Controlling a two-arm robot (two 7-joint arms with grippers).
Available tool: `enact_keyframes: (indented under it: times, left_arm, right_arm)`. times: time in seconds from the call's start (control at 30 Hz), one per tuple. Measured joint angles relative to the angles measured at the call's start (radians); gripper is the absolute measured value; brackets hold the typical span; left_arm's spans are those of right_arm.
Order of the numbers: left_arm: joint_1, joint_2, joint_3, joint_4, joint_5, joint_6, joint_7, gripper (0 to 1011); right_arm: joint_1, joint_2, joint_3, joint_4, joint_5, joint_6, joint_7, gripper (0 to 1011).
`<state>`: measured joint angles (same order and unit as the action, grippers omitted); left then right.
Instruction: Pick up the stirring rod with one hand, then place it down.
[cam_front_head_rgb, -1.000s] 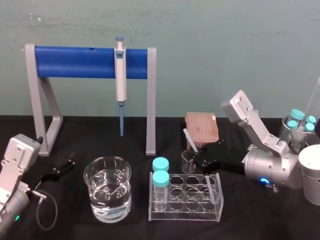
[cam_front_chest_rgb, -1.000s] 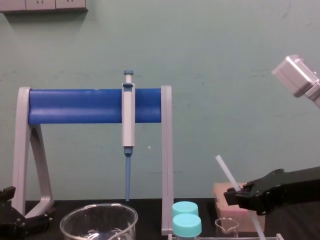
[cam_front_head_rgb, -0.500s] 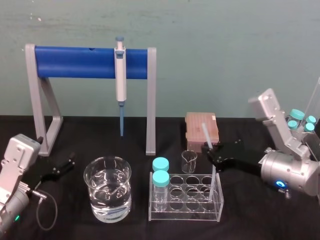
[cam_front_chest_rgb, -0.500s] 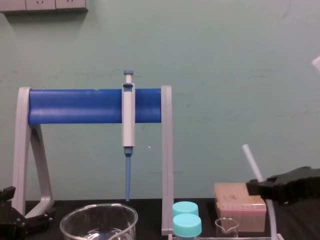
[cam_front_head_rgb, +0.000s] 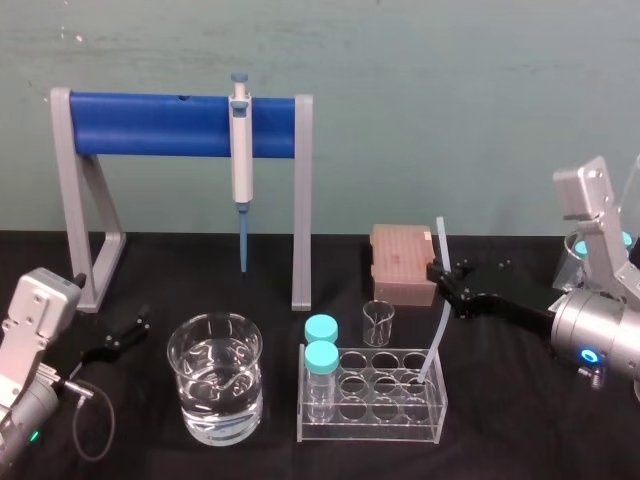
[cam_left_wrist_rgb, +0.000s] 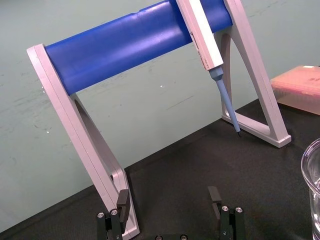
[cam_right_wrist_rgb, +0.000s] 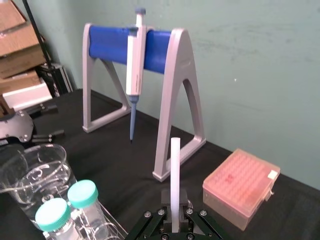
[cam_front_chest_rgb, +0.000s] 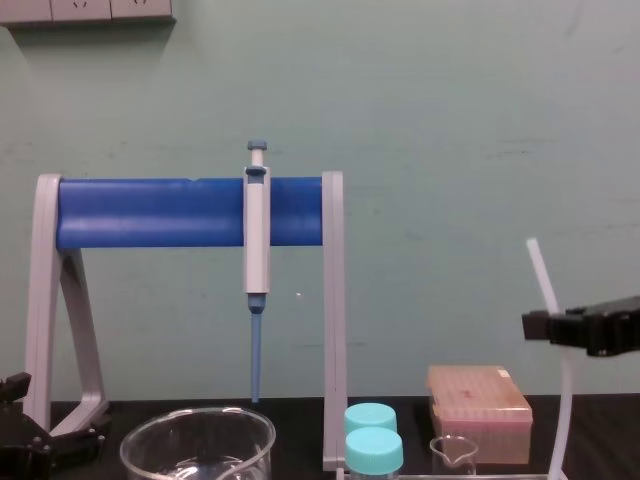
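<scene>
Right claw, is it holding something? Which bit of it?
The right gripper is shut on the stirring rod, pinching its upper part, below the top end. The left gripper holds nothing.

Crowded under the right gripper (cam_front_head_rgb: 440, 272): tube rack (cam_front_head_rgb: 372, 408) directly below the clamped stirring rod (cam_front_head_rgb: 439, 315), small beaker (cam_front_head_rgb: 378, 322) and pink tip box (cam_front_head_rgb: 403, 262) just behind. Bare table (cam_front_head_rgb: 500, 425) right of the rack. Narrow gap between rack and large beaker (cam_front_head_rgb: 215, 385). Farther back on the left, blocked by the pipette stand (cam_front_head_rgb: 180, 125) and hanging pipette (cam_front_head_rgb: 241, 150); left gripper (cam_front_head_rgb: 125, 335) parked by its foot.
</scene>
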<state>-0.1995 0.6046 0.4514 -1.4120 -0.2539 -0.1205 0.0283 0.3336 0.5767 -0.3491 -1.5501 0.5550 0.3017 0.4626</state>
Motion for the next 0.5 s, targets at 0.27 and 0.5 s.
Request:
enact_keyframes:
  times: [0.27,0.5]
  left_arm:
    - [0.000,0.000,0.000,0.000,0.000,0.000,0.000,1005]
    - [0.000,0.000,0.000,0.000,0.000,0.000,0.000,1005]
  right_arm:
    - [-0.008,0.018,0.011,-0.038,0.029,-0.014,-0.007,70]
    - [-0.017,0.041,0.024,-0.086,0.058,-0.028,-0.018,70]
